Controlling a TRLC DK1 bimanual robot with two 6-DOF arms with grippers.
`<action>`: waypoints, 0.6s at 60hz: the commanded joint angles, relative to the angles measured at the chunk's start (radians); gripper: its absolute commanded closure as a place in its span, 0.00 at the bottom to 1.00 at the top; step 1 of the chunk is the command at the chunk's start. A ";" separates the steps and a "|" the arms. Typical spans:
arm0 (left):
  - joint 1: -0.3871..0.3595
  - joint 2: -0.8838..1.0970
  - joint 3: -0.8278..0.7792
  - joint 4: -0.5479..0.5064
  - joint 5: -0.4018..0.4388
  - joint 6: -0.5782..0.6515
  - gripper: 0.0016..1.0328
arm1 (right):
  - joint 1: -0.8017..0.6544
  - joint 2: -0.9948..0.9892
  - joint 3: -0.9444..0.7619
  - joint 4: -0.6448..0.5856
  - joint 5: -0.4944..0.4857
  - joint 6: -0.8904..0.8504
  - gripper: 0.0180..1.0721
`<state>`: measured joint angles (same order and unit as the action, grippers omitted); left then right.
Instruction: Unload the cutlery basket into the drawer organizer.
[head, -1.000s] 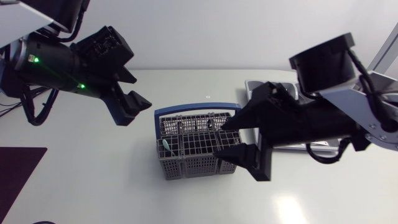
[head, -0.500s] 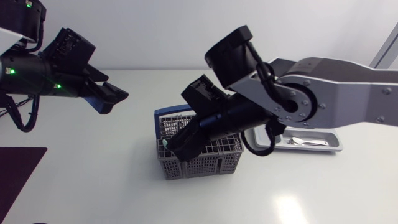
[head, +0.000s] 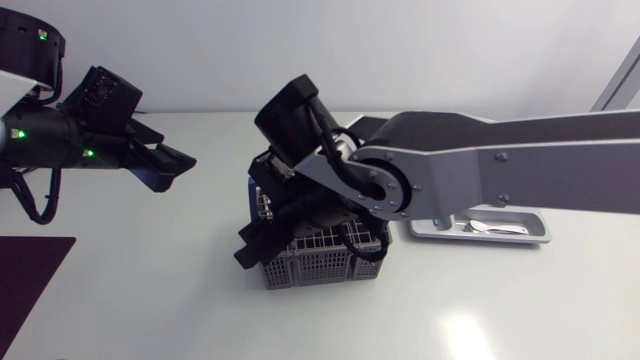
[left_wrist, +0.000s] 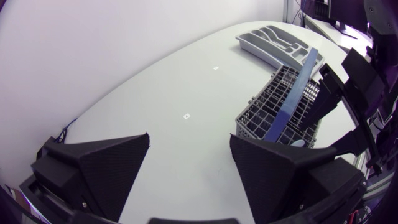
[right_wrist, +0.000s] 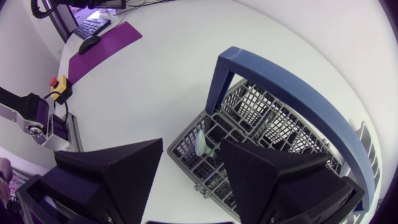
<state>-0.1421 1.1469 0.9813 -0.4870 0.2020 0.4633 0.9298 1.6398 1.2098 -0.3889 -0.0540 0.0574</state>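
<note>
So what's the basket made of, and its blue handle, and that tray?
The basket looks like matte grey plastic, moulded into a fine grid of holes. Its handle is probably plastic too, smooth and blue with a soft sheen. The drawer organizer seems to be pale grey plastic, judging by its smooth, rounded, moulded compartments.

The right gripper (right_wrist: 191, 146) is swinging away from above the drawer organizer (head: 522, 238) and lowering over the cutlery basket (head: 315, 265), bringing the basket's end compartment between its spread fingers. The left gripper (left_wrist: 190, 137) is withdrawing, leaving the basket farther ahead of it.
</note>
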 joint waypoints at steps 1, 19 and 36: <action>0.004 -0.013 -0.035 0.011 0.019 -0.026 0.04 | 0.012 0.025 0.022 -0.004 0.036 0.035 0.46; -0.028 -0.019 -0.052 -0.047 0.096 0.031 0.05 | 0.014 0.038 0.019 -0.001 0.072 0.048 0.69; -0.103 -0.093 -0.110 -0.331 0.185 0.408 0.05 | 0.018 0.057 0.025 0.013 0.079 0.053 0.70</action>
<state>-0.2329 1.0866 0.9260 -0.7773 0.3645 0.7410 0.9401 1.6688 1.2106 -0.3851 0.0097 0.0795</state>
